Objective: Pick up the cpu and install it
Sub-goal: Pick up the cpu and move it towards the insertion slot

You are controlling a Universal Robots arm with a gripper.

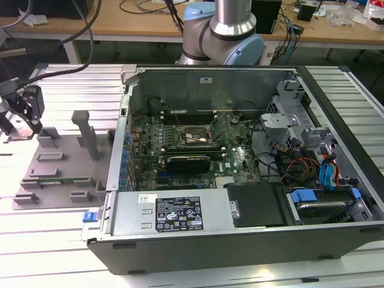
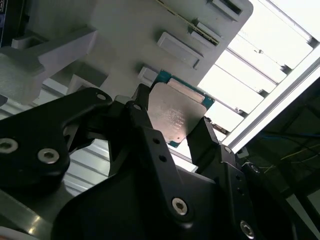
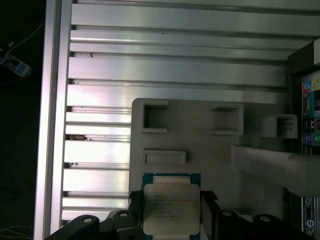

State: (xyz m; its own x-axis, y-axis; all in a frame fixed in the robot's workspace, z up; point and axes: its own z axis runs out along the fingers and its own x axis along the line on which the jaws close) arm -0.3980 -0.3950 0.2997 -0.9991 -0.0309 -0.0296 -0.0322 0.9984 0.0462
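Cpu (image 3: 171,207): small flat square chip, pale brushed-metal top plate on a green substrate rim, clamped at two opposite edges between the matte black fingers (image 2: 205,135) of the gripper (image 1: 27,123). Location: over the corner of the grey moulded plastic fixture tray (image 3: 200,150) with blocky recesses, on the ribbed aluminium desk (image 3: 175,70), at the exterior view's left of the open computer case (image 1: 240,228).

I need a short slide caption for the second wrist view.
Gripper closed on the cpu, above the grey fixture tray.
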